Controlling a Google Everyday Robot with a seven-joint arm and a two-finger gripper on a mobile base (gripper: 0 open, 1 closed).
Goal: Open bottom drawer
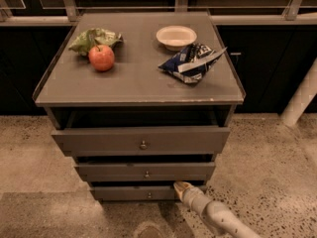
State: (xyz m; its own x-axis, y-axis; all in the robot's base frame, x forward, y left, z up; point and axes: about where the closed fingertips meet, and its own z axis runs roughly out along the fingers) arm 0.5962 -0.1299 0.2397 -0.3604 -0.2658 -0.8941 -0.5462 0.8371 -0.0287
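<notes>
The bottom drawer (pixel 124 193) is the lowest and slimmest grey-brown front of three in the cabinet, with a tiny round knob (pixel 149 195) at its centre. It stands slightly out from the cabinet body. My gripper (pixel 180 188) reaches in from the lower right, its tip at the top edge of the bottom drawer's front, right of the knob. The arm (pixel 218 217) runs off toward the bottom right.
Above are the middle drawer (pixel 145 171) and the wide top drawer (pixel 141 141). On the cabinet top lie a red apple (pixel 101 57), a green bag (pixel 94 36), a white bowl (pixel 176 35) and a blue chip bag (pixel 190 62). Speckled floor surrounds the cabinet; a white post (pixel 300 99) stands at right.
</notes>
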